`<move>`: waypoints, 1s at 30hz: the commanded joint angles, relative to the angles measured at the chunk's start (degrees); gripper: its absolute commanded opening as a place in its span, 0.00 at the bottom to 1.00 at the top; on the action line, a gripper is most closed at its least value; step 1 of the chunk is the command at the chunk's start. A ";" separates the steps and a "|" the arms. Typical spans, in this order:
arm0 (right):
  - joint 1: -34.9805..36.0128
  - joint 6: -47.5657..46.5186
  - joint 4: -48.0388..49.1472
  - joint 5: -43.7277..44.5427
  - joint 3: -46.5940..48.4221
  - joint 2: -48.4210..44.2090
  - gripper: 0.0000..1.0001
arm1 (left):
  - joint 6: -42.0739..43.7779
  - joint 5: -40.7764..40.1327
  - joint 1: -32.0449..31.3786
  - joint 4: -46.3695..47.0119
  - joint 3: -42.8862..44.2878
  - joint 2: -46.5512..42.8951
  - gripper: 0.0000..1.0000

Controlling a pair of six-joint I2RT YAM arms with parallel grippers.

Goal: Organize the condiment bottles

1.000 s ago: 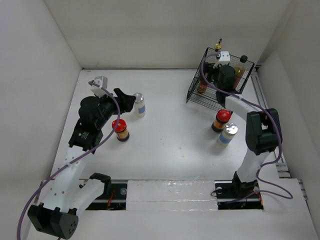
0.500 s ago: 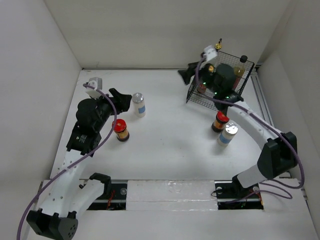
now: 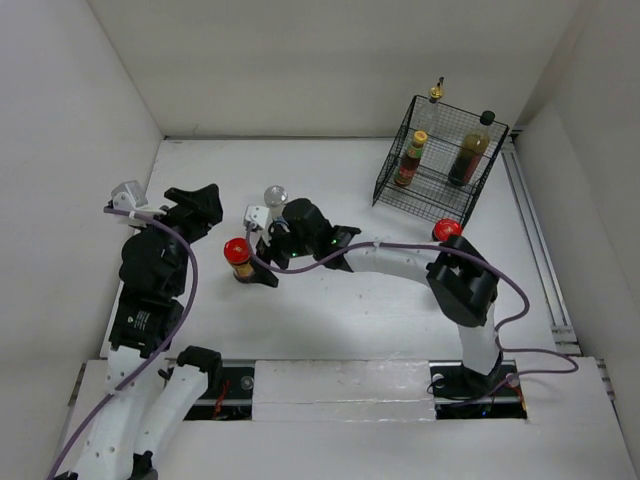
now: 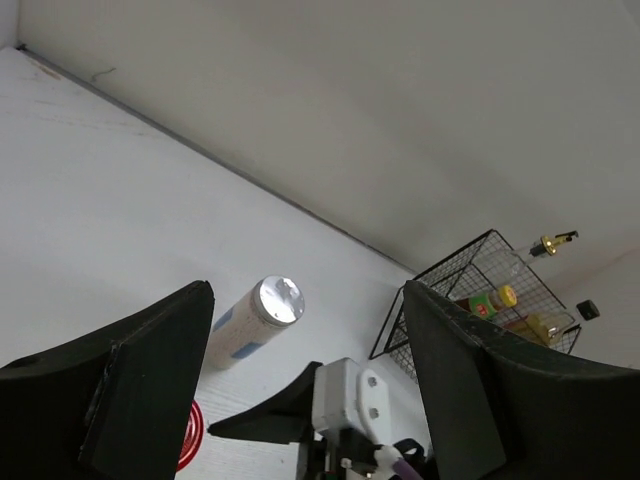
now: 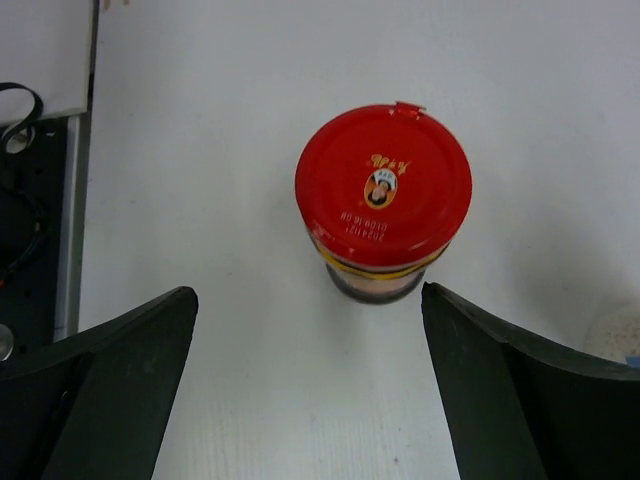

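A red-lidded jar (image 3: pixel 238 256) stands left of centre; in the right wrist view it (image 5: pixel 383 200) sits just ahead of my open, empty right gripper (image 5: pixel 308 300), which reaches across the table (image 3: pixel 257 258). A white silver-lidded shaker (image 3: pixel 275 200) stands behind it and shows in the left wrist view (image 4: pixel 250 322). My left gripper (image 3: pixel 203 205) is open and empty, left of the shaker (image 4: pixel 307 300). The gold-capped clear bottle (image 3: pixel 424 118), the dark black-capped bottle (image 3: pixel 470 152) and the small yellow-capped bottle (image 3: pixel 407 165) stand in the wire basket. A second red-lidded jar (image 3: pixel 446 229) peeks out behind my right arm. The second shaker is hidden.
The black wire basket (image 3: pixel 395 195) stands at the back right corner, also seen in the left wrist view (image 4: pixel 440 275). White walls close in the table at the left, back and right. The right arm's forearm lies across the table's middle.
My right arm has swung from the basket across to the left and now faces the red-lidded jar. My left gripper has pulled back to the left, away from the shaker.
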 commanded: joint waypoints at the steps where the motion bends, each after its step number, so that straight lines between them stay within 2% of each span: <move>1: 1.44 -1.42 1.73 4.13 5.96 1.28 0.99 | 0.12 0.72 0.15 2.12 1.18 0.02 0.73; 7: 2.06 0.60 6.03 9.33 10.18 7.34 0.99 | 1.26 3.10 0.15 3.18 1.18 0.02 0.73; 12: 2.06 2.62 8.05 9.34 14.39 11.04 0.98 | 1.79 3.10 0.15 3.18 1.18 -0.51 0.73; 18: 2.59 3.77 11.65 9.15 15.63 12.45 0.89 | 2.32 3.10 0.15 3.18 1.18 -0.51 0.73; 19: 2.59 4.38 12.62 9.16 15.02 12.45 0.77 | 2.32 3.10 0.15 3.18 1.18 -0.51 0.73; 21: 2.59 5.70 14.73 9.69 14.40 12.98 0.62 | 2.32 3.10 0.15 3.18 1.18 -0.51 0.73; 22: 2.59 6.23 15.87 9.69 13.62 12.98 0.58 | 2.32 3.10 0.15 3.18 1.18 -0.51 0.73; 23: 2.59 6.84 17.88 9.69 10.65 11.93 0.48 | 2.32 3.10 0.15 3.18 1.18 -0.51 0.73; 25: 2.59 9.12 24.10 9.08 6.69 7.89 0.42 | 2.84 3.10 0.15 3.18 1.18 -0.51 0.73; 28: 2.07 12.11 28.51 7.93 -0.69 -1.93 0.41 | 2.84 3.10 0.15 3.18 0.66 -0.51 0.73; 29: 0.85 12.64 29.76 7.93 -5.50 -8.67 0.41 | 2.84 3.71 0.15 3.18 0.65 0.01 0.73; 30: -0.04 12.65 30.38 7.93 -7.55 -8.73 0.41 | 2.84 3.72 0.15 3.18 0.65 0.02 0.73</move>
